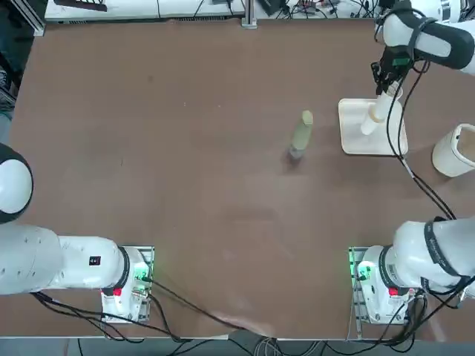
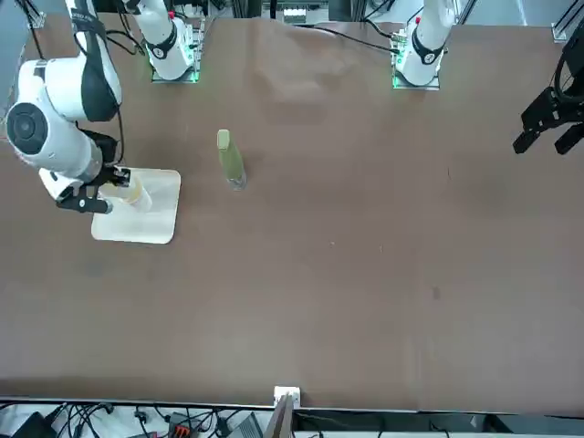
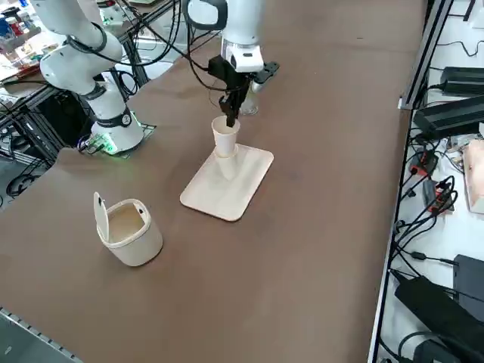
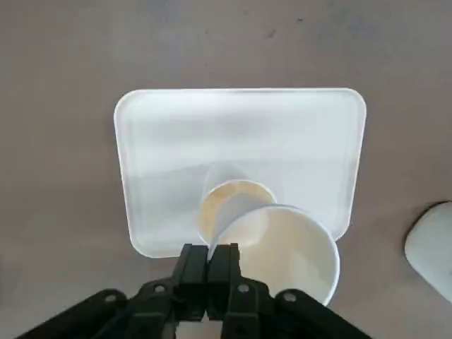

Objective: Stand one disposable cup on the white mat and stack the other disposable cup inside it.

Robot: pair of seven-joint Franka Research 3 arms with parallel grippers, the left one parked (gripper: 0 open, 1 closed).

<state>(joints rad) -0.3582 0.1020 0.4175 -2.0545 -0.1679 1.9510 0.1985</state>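
Observation:
The white mat (image 4: pixel 169 141) lies at the table's far right (image 1: pixel 355 141). One disposable cup (image 4: pixel 229 196) stands upright on it (image 3: pixel 228 168). My right gripper (image 4: pixel 209 258) is shut on the rim of the other disposable cup (image 4: pixel 289 247) and holds it just above the standing cup, slightly off to one side. In the right side view the held cup (image 3: pixel 226 134) hangs from the gripper (image 3: pixel 229 117) with its base at the standing cup's mouth; how deep it sits inside is hidden.
A large cream round tub (image 1: pixel 454 150) with a raised lid (image 3: pixel 128 227) stands on the table right of the mat. A tall olive-green bottle (image 1: pixel 300 135) stands left of the mat (image 2: pixel 230 157). Cables trail from the right arm over the mat's edge.

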